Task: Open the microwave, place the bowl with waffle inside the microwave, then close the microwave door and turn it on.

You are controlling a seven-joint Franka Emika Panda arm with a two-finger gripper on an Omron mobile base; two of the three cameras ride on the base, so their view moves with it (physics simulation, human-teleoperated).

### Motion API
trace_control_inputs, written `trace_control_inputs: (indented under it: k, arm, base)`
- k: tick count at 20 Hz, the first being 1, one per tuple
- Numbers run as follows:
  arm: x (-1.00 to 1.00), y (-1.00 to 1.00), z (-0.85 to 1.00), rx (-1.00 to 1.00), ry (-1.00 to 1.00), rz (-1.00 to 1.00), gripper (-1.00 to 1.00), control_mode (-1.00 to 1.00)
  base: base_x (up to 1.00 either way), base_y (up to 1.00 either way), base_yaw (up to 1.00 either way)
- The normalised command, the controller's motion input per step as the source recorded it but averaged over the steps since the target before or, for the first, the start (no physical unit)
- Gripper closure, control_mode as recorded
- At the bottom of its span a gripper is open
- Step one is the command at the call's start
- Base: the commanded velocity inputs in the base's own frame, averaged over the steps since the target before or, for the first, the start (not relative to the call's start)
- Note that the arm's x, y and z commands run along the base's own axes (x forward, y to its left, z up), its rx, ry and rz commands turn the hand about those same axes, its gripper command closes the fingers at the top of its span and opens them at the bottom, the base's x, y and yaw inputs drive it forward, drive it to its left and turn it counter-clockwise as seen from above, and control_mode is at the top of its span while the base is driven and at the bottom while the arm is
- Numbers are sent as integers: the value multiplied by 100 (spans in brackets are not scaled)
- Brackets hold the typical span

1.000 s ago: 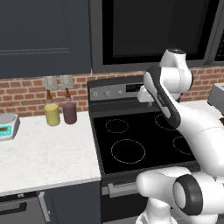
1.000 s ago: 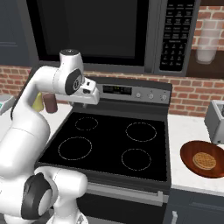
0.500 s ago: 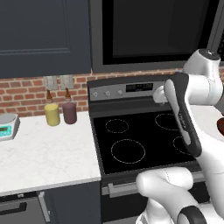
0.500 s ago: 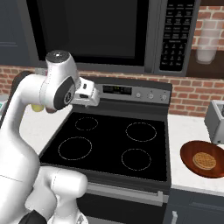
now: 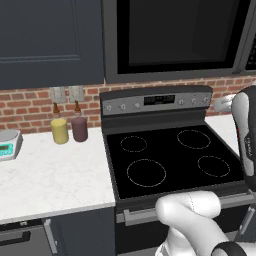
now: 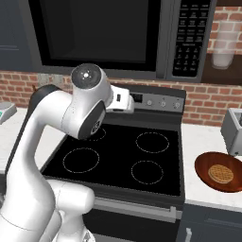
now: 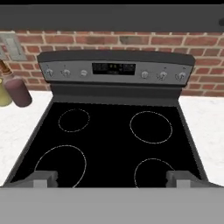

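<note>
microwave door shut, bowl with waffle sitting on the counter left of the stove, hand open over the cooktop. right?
One thing is off: the bowl with the waffle sits on the counter right of the stove, not left, as the right base view shows. The microwave door is shut, and the hand view shows the hand open over the cooktop.

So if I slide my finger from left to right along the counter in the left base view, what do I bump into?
Scale → yellow bottle → purple bottle → stove.
</note>
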Motion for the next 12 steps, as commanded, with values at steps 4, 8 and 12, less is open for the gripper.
trace_control_inputs:
  k: [4, 8, 12]
  arm:
    - [-1, -95, 33, 0, -13, 2, -100, -100]
    - [-8, -44, 13, -10, -20, 0, -100, -100]
    - [0, -12, 0, -10, -20, -1, -100, -100]
  base:
    - [0, 0, 0]
    - [0, 0, 0]
    - [0, 0, 0]
